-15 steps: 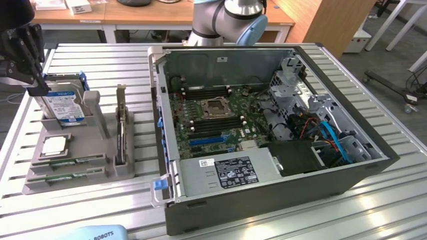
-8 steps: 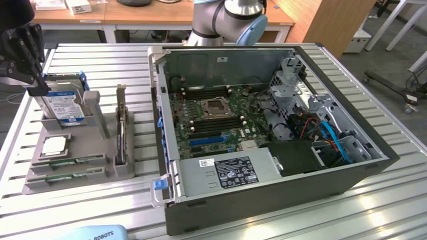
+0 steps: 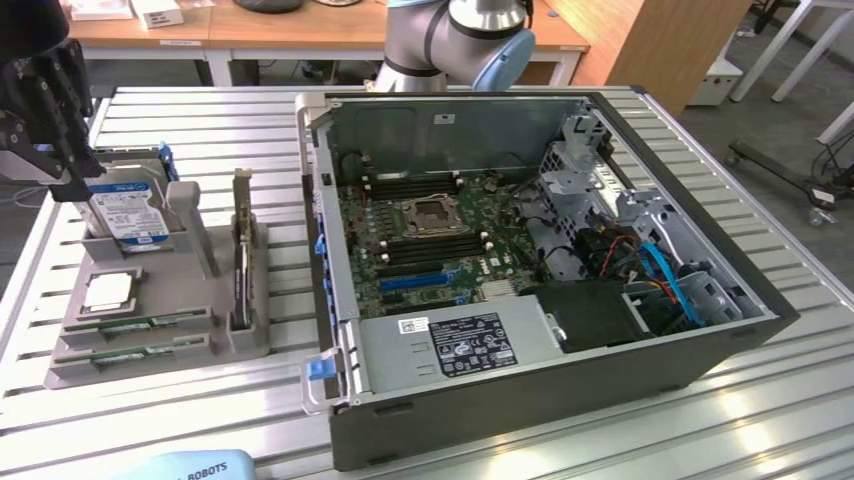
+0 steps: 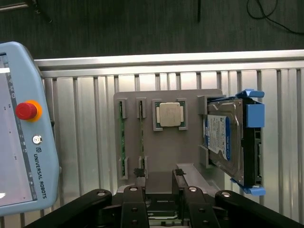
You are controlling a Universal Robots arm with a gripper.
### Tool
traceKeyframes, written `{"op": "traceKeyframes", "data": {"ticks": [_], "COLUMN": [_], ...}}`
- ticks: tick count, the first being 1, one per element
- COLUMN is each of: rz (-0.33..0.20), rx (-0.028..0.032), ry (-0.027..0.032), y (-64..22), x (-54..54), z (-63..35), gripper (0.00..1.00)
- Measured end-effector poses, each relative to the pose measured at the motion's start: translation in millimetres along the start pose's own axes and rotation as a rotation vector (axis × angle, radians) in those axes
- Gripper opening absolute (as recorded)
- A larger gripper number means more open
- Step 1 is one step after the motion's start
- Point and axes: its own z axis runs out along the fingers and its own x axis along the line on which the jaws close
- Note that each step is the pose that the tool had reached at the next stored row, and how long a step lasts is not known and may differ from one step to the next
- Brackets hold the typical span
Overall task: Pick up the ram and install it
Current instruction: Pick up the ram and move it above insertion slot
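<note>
The claw (image 4: 160, 192) hangs released, its black jaws apart with nothing between them; in the exterior view it is by the drive (image 4: 223, 137) end of the grey tray (image 4: 166, 156). The ram (image 4: 122, 140) stands on its long edge in slots at the tray's other end, with a second stick (image 4: 141, 137) just beside it. Set this way, their upper edges are free, which I judge lets jaws straddle one from above. The CPU (image 4: 169, 114) lies flat in its own square pocket between the sticks and the drive, which rests in a bracket with blue rails on it. The open case (image 3: 747, 300) lies on its side on the slatted worktop (image 3: 200, 120), so the board (image 3: 467, 262) faces up and its long dark slots look reachable from above. The pendant (image 4: 28, 142) reads "UNIVERSAL ROBOTS" below a red stop button (image 4: 26, 110). The drive's blue-white label and the sticker (image 3: 467, 345) inside the case carry print too fine to read.
</note>
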Motion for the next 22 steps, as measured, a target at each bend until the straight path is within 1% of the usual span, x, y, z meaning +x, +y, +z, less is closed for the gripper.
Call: {"op": "traceKeyframes", "data": {"ticks": [4, 9, 22], "rz": [0.0, 0.0, -0.003], "rx": [0.0005, 0.0026, 0.0044], "ry": [-0.0002, -0.0002, -0.0002], "y": [-0.1, -0.3, -0.8], "x": [0.0, 0.0, 0.0], "z": [1.2, 7.8, 21.8], "gripper": [0.35, 0.35, 0.35]}}
